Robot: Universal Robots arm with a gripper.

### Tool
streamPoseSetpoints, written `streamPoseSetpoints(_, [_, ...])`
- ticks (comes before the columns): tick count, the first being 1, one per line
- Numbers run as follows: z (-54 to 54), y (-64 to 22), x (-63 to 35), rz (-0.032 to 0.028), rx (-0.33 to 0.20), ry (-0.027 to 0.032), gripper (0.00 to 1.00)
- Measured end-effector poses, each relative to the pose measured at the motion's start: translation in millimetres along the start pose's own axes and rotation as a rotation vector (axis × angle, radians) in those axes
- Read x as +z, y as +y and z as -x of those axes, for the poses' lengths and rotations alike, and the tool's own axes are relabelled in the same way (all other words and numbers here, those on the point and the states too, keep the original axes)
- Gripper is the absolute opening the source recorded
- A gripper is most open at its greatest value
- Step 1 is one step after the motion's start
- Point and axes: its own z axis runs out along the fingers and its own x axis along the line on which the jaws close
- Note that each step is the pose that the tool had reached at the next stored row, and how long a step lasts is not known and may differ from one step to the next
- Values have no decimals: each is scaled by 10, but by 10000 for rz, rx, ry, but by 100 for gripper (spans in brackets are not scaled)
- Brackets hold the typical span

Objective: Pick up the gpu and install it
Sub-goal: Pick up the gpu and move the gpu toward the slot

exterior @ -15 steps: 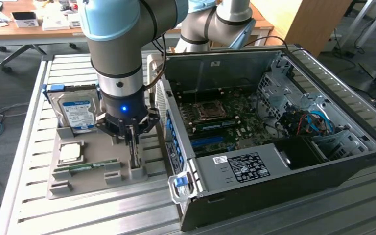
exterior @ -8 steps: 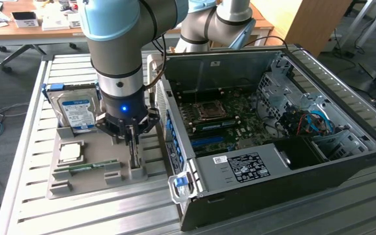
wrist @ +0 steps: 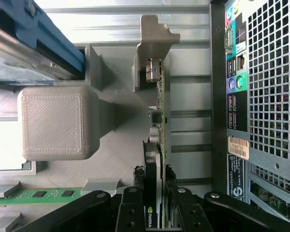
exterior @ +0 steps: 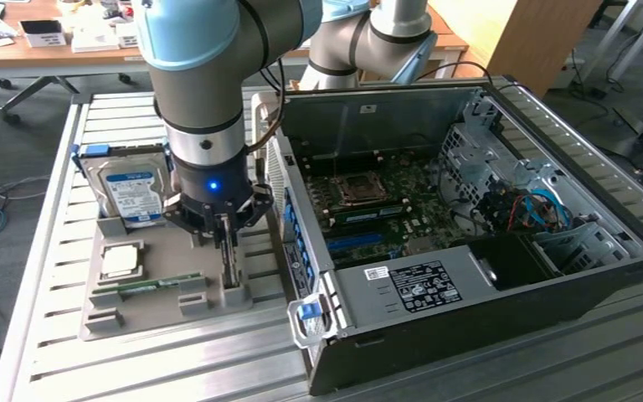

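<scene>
The gpu (exterior: 230, 261) stands on edge in a slot of the grey holder tray (exterior: 148, 316), at the tray's side nearest the computer case. My gripper (exterior: 228, 239) reaches straight down over it. In the wrist view the thin green gpu (wrist: 161, 111) runs edge-on, its black fan side between my fingers (wrist: 133, 193). The gripper (wrist: 153, 176) is shut on the gpu, one finger against each face. The card's far end rests in a grey upright post (wrist: 152, 38).
The open computer case (exterior: 589, 251) lies on the exterior view's right, its motherboard (exterior: 378, 209) exposed. On the tray are a hard drive with a blue label (exterior: 131, 191), a CPU (exterior: 120, 260) and a memory stick (exterior: 148, 285). The slatted metal table (exterior: 131, 368) surrounds them.
</scene>
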Motion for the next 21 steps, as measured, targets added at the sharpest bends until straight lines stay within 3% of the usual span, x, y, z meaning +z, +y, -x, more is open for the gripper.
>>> streamPoseSetpoints(9, [0, 1, -30, 1, -21, 2, 27])
streamPoseSetpoints(16, [5, 10, -227, 0, -21, 2, 27])
streamPoseSetpoints(21, [10, 19, -424, 0, -20, 2, 27])
